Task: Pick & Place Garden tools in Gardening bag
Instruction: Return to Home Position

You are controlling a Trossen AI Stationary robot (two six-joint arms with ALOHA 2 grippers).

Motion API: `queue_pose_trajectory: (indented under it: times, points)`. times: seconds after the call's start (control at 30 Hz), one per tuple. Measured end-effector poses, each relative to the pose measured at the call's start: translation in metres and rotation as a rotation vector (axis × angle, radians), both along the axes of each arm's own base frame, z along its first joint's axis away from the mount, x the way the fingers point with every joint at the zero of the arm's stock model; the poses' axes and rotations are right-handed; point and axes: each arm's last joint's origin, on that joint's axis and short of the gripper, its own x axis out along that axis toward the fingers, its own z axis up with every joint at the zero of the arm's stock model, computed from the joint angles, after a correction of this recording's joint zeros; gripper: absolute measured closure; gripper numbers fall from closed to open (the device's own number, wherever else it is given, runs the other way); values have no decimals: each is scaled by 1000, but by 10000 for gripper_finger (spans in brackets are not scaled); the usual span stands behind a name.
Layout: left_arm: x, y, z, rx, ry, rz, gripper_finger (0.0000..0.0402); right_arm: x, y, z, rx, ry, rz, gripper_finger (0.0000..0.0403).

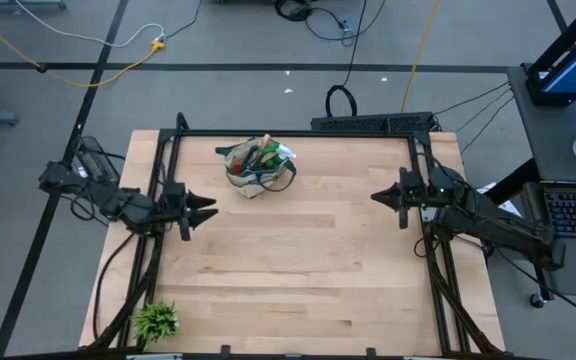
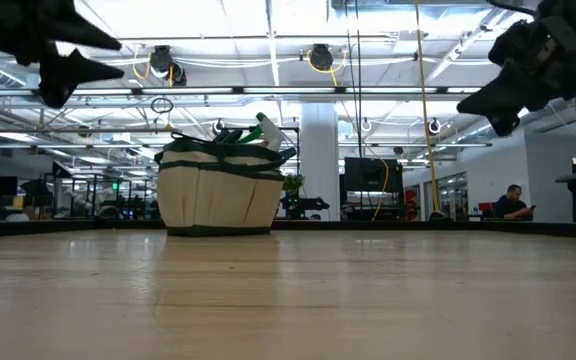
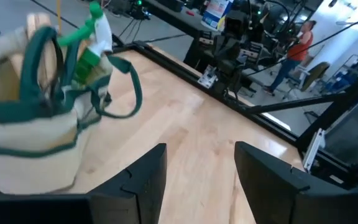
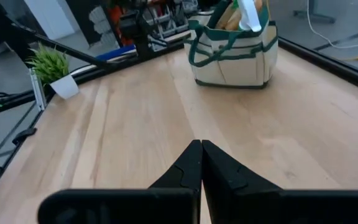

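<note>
Matte black, jointed left arm (image 1: 108, 197) and right arm (image 1: 488, 222). The left gripper (image 1: 211, 211) and right gripper (image 1: 376, 198) each have two pointed, wedge-shaped black fingers (image 3: 145, 180). A small green light (image 1: 438, 190) dots the right arm's wrist.

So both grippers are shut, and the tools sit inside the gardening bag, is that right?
Not quite: the left gripper is open, its fingers apart in the left wrist view. The right gripper is shut, and the tools do sit inside the gardening bag.

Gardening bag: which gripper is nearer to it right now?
Left. The left gripper hangs open a short way off the gardening bag; the right gripper, shut, is clearly farther, across the table.
</note>
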Motion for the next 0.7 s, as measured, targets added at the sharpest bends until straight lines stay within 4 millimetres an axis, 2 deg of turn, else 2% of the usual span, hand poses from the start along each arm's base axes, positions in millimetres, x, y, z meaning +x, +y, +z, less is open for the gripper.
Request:
queue_pose_trajectory:
  times: [0.13, 0.3, 0.7]
  points:
    - [1, -1, -20, -3, -11, 22, 206, -1, 1, -20, 47, 9, -9, 403]
    - [1, 0, -33, -7, -20, 46, 206, 3, -1, -45, 86, -11, -22, 403]
    - [-1, 0, -39, 8, -5, 42, 206, -2, -8, -44, -17, -83, -164, 403]
